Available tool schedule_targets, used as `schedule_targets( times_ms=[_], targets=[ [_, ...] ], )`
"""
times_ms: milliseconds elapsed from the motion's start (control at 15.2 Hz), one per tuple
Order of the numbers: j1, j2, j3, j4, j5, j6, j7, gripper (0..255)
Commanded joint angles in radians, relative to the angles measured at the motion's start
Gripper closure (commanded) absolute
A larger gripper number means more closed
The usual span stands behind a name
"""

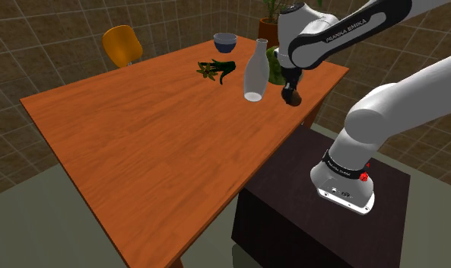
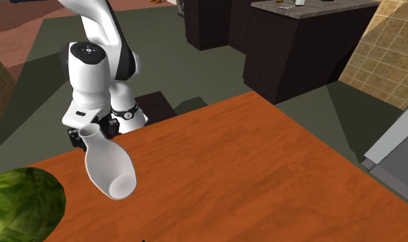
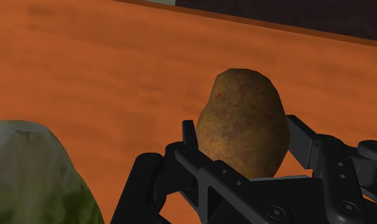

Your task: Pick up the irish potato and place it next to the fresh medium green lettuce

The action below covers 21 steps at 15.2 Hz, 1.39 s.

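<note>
In the shoulder view, from the left: an orange chair (image 1: 122,44) stands behind the table (image 1: 140,152). A dark green leafy bunch (image 1: 218,70) lies on the top with a bowl (image 1: 225,40) beyond it, and next comes a white vase (image 1: 255,72), upright. Just right of the vase the lettuce (image 1: 274,70) shows partly behind the arm (image 1: 322,38). The gripper (image 1: 290,93) hangs beside it near the table's right edge, with a dark lump at its tip that is too small there to name. The stand (image 1: 322,205) sits at the lower right.

In the second exterior view the lettuce (image 2: 20,206) lies at the left edge and the vase (image 2: 109,165) is just right of it. The arm (image 2: 92,69) is behind the vase, and dark cabinets (image 2: 292,48) stand beyond the table, from the centre to the right.

In the wrist view the lettuce (image 3: 28,178) lies near the gripper (image 3: 244,143) but apart from it. The brown potato (image 3: 244,121) stands on end between the two black fingers (image 3: 190,137), which are clamped on its sides — so the potato is held in the gripper, with the table (image 3: 117,63) behind it.
</note>
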Motion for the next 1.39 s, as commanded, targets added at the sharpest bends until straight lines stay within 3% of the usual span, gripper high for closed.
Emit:
schedule_targets(
  times_ms=[0, 528, 594, 924, 1188, 1320],
  targets=[
    [-0.003, 0.027, 0.000, -0.012, -0.009, 0.038, 0.014, 255],
    [-0.006, 0.041, 0.000, -0.019, -0.015, 0.058, 0.021, 255],
    [-0.006, 0.041, 0.000, -0.019, -0.015, 0.058, 0.021, 0],
    [-0.006, 0.041, 0.000, -0.019, -0.015, 0.058, 0.021, 0],
    [0.034, -0.033, 0.029, 0.062, 0.047, -0.100, 0.000, 0],
    [0.034, -0.033, 0.029, 0.062, 0.047, -0.100, 0.000, 0]
  ],
)
